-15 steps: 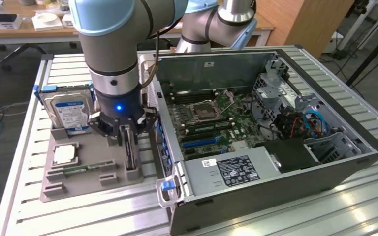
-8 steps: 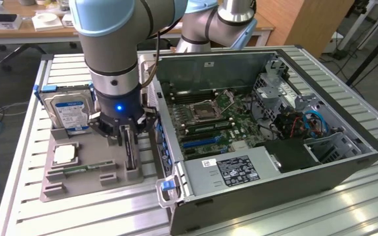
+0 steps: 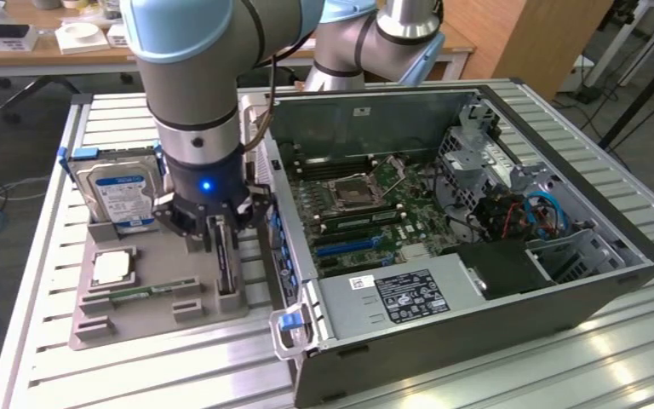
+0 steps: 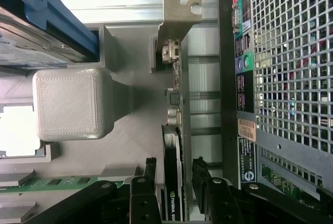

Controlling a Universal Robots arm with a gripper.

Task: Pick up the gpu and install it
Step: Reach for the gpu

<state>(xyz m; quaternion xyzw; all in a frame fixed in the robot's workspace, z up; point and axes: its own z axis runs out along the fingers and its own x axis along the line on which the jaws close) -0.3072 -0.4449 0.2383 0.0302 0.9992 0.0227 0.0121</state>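
Observation:
The gpu point(image 3: 227, 266) stands on edge in a slot of the grey holder tray point(image 3: 146, 328), at the exterior view's left of the open computer case point(image 3: 497, 281). My gripper point(image 3: 220, 234) is lowered straight over it. In the wrist view the gpu point(image 4: 174, 125) runs edge-on, with its metal bracket at the far end. My gripper point(image 4: 174, 193) has one black finger point(image 4: 143, 193) on each side of the card, but it is part open, not shut on it. The card still sits in the holder. Inside the case, the motherboard's blue slots point(image 3: 344, 245) lie uncovered.
On the tray are a silver hard drive with a blue label point(image 3: 120, 196), a processor point(image 3: 113, 268) and a green memory stick point(image 3: 134, 296). A grey holder block point(image 4: 73, 104) rises beside the card. The case's perforated rear panel point(image 4: 286, 78) stands close on the other side.

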